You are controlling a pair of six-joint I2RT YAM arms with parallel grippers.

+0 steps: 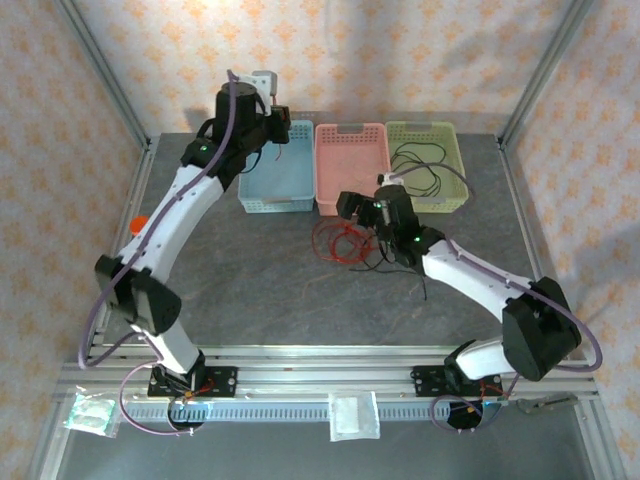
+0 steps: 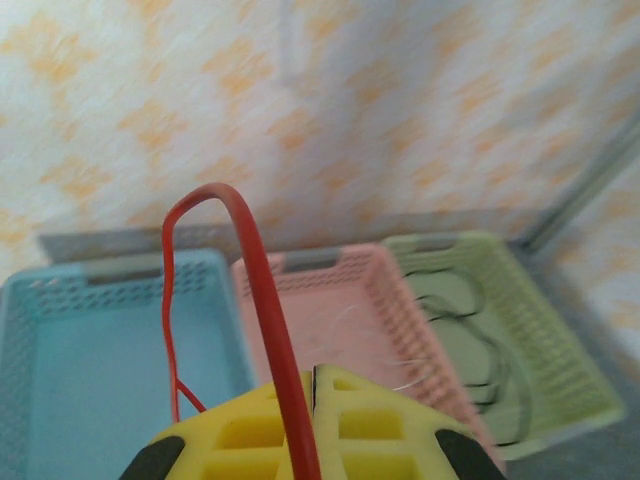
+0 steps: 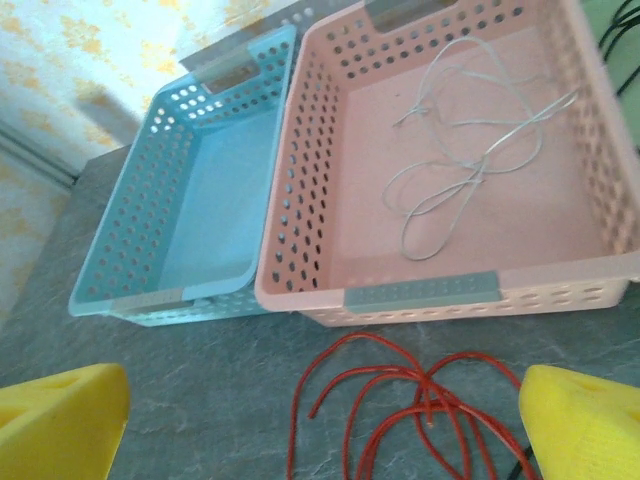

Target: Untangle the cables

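Left wrist view, blurred: the red cable pinched in the left gripper runs out past the bottom edge, and the blue basket is cut by the left edge. From the right wrist, the red coil on the surface spills off the bottom edge, the fingers of the right gripper are cropped at both lower corners, and the green basket is a sliver at the right edge.

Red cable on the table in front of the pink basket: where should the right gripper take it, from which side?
Grip the red cable where its strands bunch and cross, mid-coil, coming straight down from above. It lies flat on the table, loops fanning out, so the bunch probably gives most to pinch; the open right gripper hangs over it.
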